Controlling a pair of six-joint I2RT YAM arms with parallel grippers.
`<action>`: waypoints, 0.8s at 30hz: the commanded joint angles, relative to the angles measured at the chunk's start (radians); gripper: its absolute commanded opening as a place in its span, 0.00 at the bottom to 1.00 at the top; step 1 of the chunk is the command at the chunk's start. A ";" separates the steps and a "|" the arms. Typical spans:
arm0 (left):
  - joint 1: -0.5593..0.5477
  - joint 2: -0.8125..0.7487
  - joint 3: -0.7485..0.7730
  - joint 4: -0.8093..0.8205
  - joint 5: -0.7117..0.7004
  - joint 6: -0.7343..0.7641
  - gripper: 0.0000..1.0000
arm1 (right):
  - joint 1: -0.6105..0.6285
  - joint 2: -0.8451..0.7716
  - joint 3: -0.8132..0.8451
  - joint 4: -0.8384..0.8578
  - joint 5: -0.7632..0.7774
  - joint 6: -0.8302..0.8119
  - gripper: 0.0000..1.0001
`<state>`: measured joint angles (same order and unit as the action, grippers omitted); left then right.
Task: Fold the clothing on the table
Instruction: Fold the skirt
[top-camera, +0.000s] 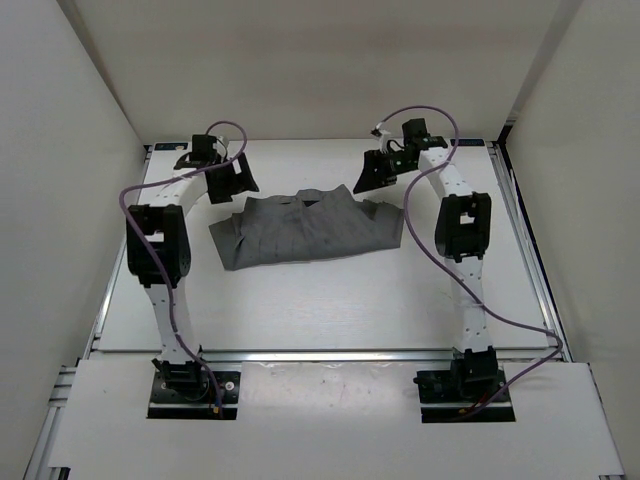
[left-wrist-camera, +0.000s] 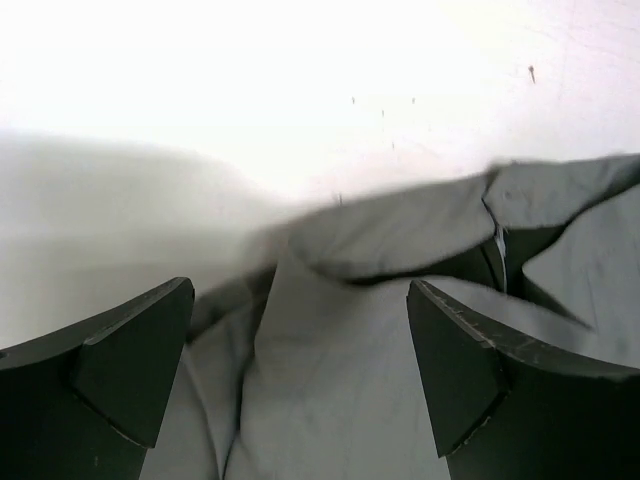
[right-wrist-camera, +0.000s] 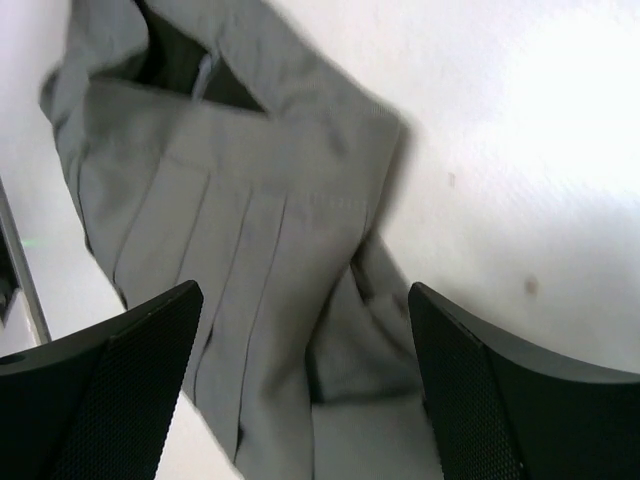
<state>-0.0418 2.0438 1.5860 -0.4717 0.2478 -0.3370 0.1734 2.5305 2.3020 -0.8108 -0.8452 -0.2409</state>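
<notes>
The grey pleated clothing lies crumpled and partly folded in the middle of the white table. My left gripper hovers at its far left corner, open, and in the left wrist view the gripper stands with its jaws wide on either side of a rumpled fold of the clothing, gripping nothing. My right gripper is at the far right corner, also open. In the right wrist view that gripper stands over pleats and a bunched corner of the clothing, with its jaws apart.
White walls enclose the table on three sides. A metal rail runs along the near edge and another along the right side. Purple cables loop off both arms. Bare table shows beyond the clothing.
</notes>
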 joint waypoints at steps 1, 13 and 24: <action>-0.030 0.038 0.123 -0.042 0.021 0.041 0.99 | 0.008 0.100 0.162 0.047 -0.093 0.131 0.89; -0.040 0.069 0.083 -0.012 0.012 0.053 0.99 | -0.029 0.260 0.289 0.142 -0.163 0.301 0.90; -0.001 -0.054 -0.061 0.071 0.024 0.092 0.99 | 0.034 0.292 0.287 0.117 -0.160 0.294 0.88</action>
<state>-0.0467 2.0735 1.5349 -0.4442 0.2619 -0.2768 0.1822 2.7953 2.5759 -0.6994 -0.9791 0.0460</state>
